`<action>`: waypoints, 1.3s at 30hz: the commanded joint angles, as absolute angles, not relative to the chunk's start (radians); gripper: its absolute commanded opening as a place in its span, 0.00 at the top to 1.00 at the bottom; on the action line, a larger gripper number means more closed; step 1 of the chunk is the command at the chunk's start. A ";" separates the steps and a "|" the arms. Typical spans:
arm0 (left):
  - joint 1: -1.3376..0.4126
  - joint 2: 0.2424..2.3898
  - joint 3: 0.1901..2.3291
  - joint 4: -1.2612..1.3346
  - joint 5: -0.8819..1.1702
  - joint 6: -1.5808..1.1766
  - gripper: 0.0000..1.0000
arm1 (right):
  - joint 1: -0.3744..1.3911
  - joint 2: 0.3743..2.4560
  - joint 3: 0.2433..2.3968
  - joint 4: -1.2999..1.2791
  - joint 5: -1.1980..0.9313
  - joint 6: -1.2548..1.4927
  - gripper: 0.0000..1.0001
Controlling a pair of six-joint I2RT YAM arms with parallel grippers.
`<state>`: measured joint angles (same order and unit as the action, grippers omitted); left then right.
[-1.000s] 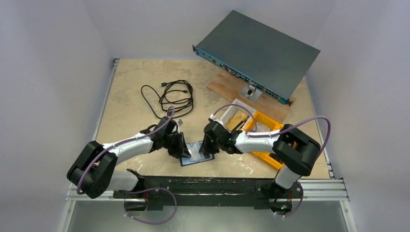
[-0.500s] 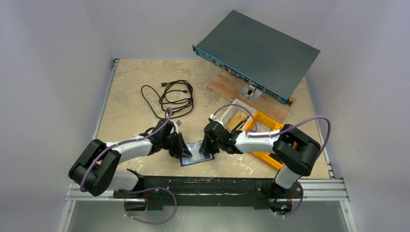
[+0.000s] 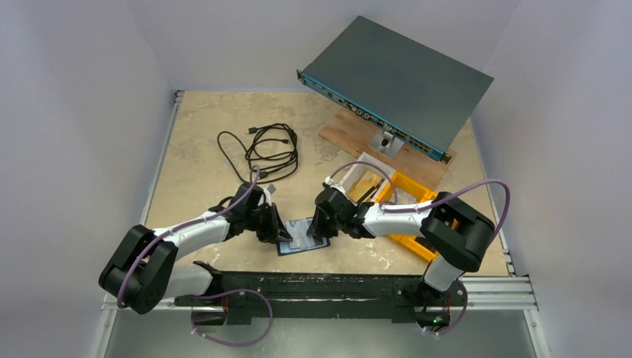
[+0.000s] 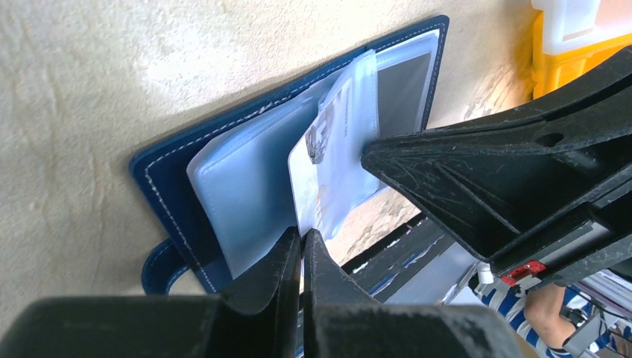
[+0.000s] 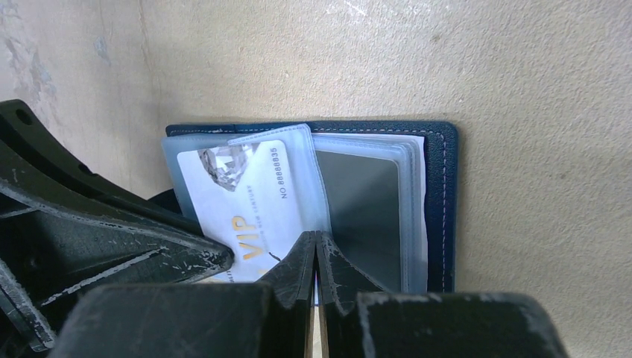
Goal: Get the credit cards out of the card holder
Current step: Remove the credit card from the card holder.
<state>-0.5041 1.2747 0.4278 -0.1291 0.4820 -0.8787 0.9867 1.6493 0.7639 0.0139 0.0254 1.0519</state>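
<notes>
Left arm has shifted a touch since a second ago: its shoulder block sits lower toward the near rail, while its fingertips, the right arm and the wallet have stayed put. The small dark navy-blue folding card holder (image 3: 302,243) lies open and flat near the desk's near edge, right between the two arms, light blue lining up and its short snap tab (image 4: 160,268) poking from one edge. The left fingers (image 4: 301,240) are pinched down to a slit on the corner of a white card printed "VIP" (image 5: 246,201), which sits partly inside a clear plastic sleeve (image 5: 316,179). The right fingers (image 5: 314,246) are pressed together too, nipping that sleeve's edge so the page stands lifted off the stack of sleeves beneath it. Fingertips of the two arms are just beside each other over the holder. Farther back, a loose coil of black cable (image 3: 264,149) lies left of centre, well apart from the action. On the right, yellow plastic bins (image 3: 406,190) sit behind the right arm, with a flat grey-blue metal rack unit (image 3: 399,78) propped above a brown wooden board (image 3: 350,130).
</notes>
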 commanded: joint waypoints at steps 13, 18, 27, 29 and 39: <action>-0.478 1.127 0.498 -0.380 0.328 -0.777 1.00 | 0.966 1.684 0.708 -0.184 0.075 0.993 1.00; -0.477 1.067 0.535 -0.422 0.323 -0.759 1.00 | 0.967 1.655 0.748 -0.194 0.072 0.971 1.00; -0.477 1.002 0.633 -0.506 0.326 -0.727 1.00 | 0.966 1.561 0.892 -0.256 0.084 0.901 0.80; -0.476 0.986 0.649 -0.511 0.333 -0.726 1.00 | 0.966 1.513 0.918 -0.267 0.096 0.890 0.66; -0.449 0.906 0.694 -0.372 0.501 -0.771 1.00 | 0.913 1.194 0.736 0.024 -0.021 0.874 0.15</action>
